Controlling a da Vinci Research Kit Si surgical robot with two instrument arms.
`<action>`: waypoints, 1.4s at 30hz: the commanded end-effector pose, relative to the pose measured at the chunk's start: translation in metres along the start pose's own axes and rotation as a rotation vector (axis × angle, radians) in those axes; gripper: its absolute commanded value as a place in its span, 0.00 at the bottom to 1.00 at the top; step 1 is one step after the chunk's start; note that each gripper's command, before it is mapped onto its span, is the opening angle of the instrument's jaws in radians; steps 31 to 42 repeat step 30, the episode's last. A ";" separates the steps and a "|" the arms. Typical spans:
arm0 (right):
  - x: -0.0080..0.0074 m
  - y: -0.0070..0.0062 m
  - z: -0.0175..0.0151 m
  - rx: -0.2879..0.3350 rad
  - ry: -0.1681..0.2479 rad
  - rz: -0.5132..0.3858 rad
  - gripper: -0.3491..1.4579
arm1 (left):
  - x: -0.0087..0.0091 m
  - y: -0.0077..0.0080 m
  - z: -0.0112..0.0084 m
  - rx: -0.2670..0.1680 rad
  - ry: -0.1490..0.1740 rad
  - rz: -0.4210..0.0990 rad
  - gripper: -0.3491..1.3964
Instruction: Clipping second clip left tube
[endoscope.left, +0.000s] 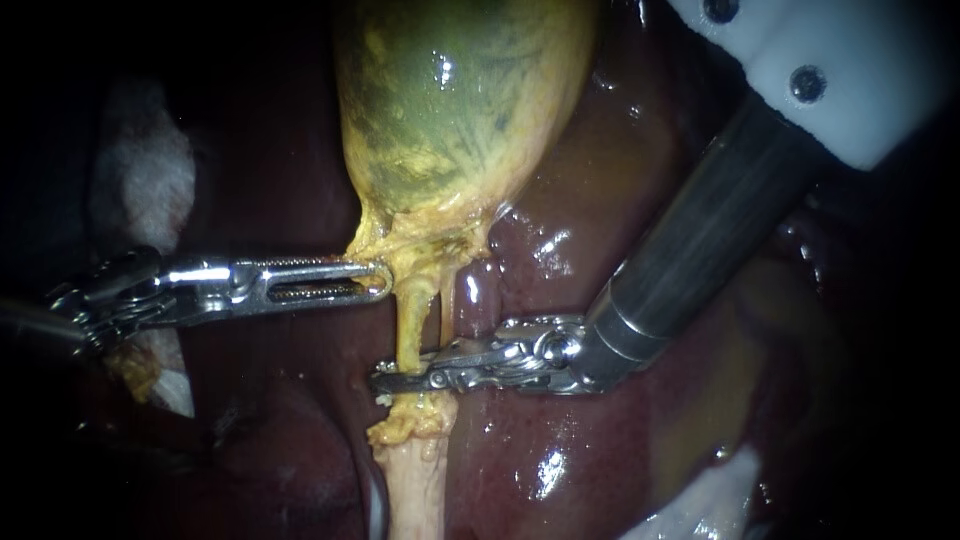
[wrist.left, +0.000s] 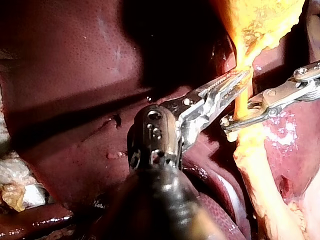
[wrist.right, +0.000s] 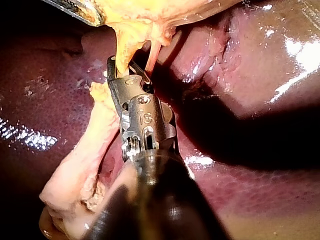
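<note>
- While its shaft is coming in from the left edge of the endoscope view, the left instrument (endoscope.left: 375, 281) is stretching to frame centre. Its jaws are lying narrow and pinching the yellow tissue at the neck of the gallbladder (endoscope.left: 450, 110).
- The gallbladder, green streaked with yellow, is filling the upper centre and tapering down to that neck.
- The left tube (endoscope.left: 408, 325) is hanging from the neck just below the left instrument's tip and running down the middle of the frame. The thinner right tube (endoscope.left: 447, 310) is running just beside it, on its right.
- The right instrument (endoscope.left: 385, 382) is slanting in from the upper right. Its jaws are crossing the lower centre and clamping the left tube from two sides, below the left instrument and above a lump of yellow tissue.
- In the right wrist view the left tube is sitting between those jaws, touching both, while the right tube is passing beside them.
- In the left wrist view the left instrument's toothed jaws are meeting on the yellow tissue, with the right instrument's tip just ahead of them, around the tube.
- The liver (endoscope.left: 490, 450) is lying dark red and wet behind everything.
- White gauze (endoscope.left: 140, 170) is showing at the upper left, with more at the lower right corner.
</note>
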 end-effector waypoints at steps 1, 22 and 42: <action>0.0000 0.0001 0.0000 0.004 -0.002 -0.001 0.08 | 0.0000 0.0000 0.0000 0.000 0.000 0.000 0.16; 0.0000 0.0005 -0.0001 0.006 -0.004 0.003 0.04 | 0.0000 0.0000 0.0001 0.000 0.000 0.000 0.15; 0.0000 0.0005 -0.0001 0.007 -0.005 0.008 0.03 | -0.0001 0.0000 0.0001 0.000 0.000 0.001 0.15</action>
